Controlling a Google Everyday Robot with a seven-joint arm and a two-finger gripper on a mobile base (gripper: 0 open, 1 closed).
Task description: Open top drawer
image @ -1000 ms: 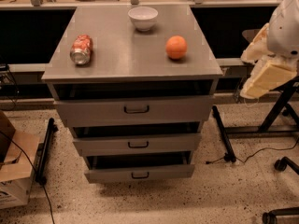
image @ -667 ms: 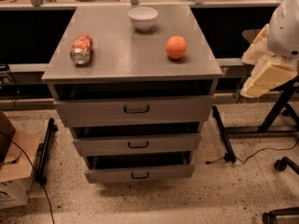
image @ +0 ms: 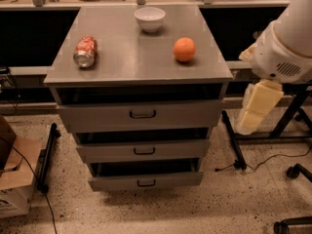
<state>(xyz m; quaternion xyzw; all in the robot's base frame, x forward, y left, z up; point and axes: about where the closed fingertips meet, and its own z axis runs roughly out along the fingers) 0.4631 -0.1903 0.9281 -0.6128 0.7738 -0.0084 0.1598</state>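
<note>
My cream gripper [image: 257, 108] hangs past the right edge of the grey metal worktop [image: 126, 62], touching nothing. It is spread fully open. The wide grey top drawer [image: 97, 117] sits under the front edge. A red-and-white drink can [image: 86, 51] lies by the left edge, its writing too blurry to read. A white bowl [image: 149, 18] sits at the back edge and a round orange fruit [image: 185, 49] near the right edge.

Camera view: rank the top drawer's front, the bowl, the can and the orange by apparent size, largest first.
1. top drawer
2. bowl and can: they look alike and the bowl sits farther back, so they are left unranked
3. orange
The tool hangs right of the cabinet, touching nothing.
</note>
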